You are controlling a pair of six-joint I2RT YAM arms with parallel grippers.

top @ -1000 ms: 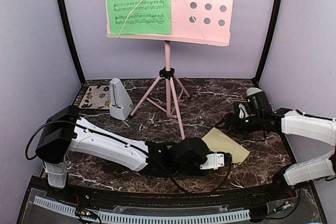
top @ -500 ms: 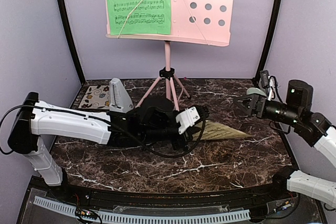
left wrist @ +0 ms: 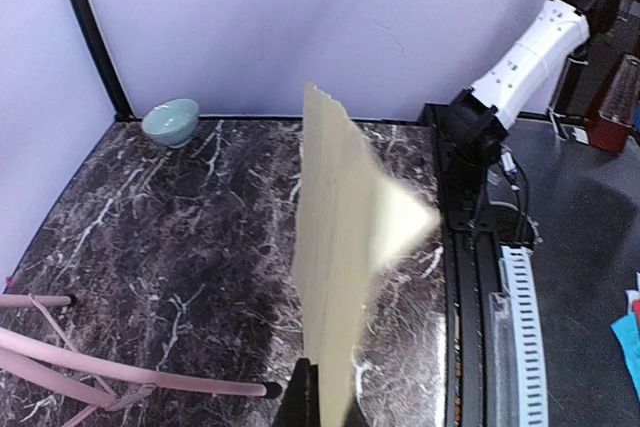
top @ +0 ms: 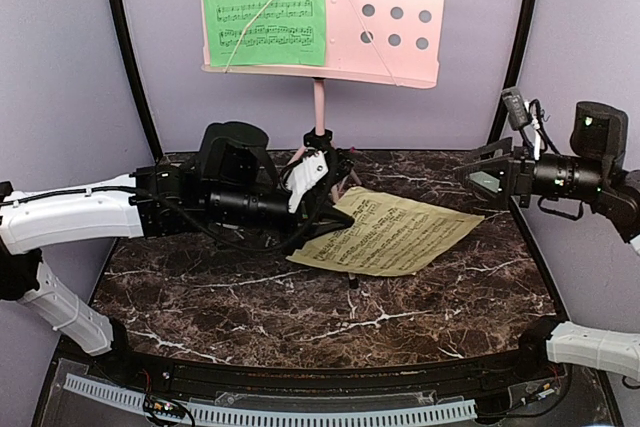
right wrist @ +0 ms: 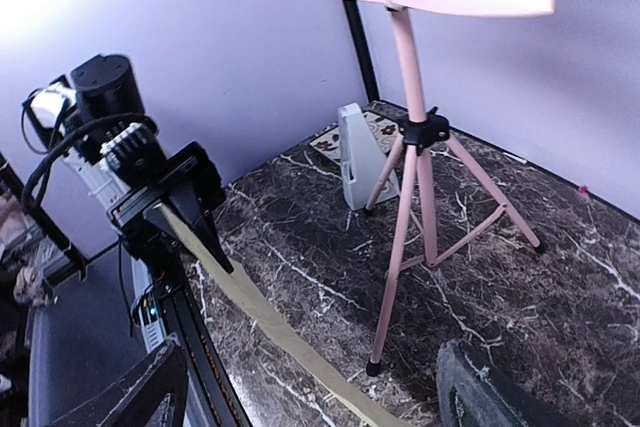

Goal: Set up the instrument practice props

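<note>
The left gripper (top: 340,217) is pressed together on the near-left edge of the yellow page (top: 400,235), pinching it and holding it up over the middle of the table (top: 420,317). From that pinch the page runs away to the right, its long axis lying almost along the line between the two arms, so the free end reaches out towards the right gripper (top: 487,179). That one hangs spread wide near the right wall with nothing between its fingers, close to the page's far corner but not touching it.

The stand (top: 400,47) rises just behind the left gripper. The green page (top: 265,2) fills the left half of its desk; the right half, all holes, is bare. So the spot for the yellow page looks to be up and back from the pinch, a little to the right. The left arm has the page and is nearer, and I'd guess the sheet must be tipped upright to lean there.

The metronome (right wrist: 352,157) sits left of the stand's legs.
</note>
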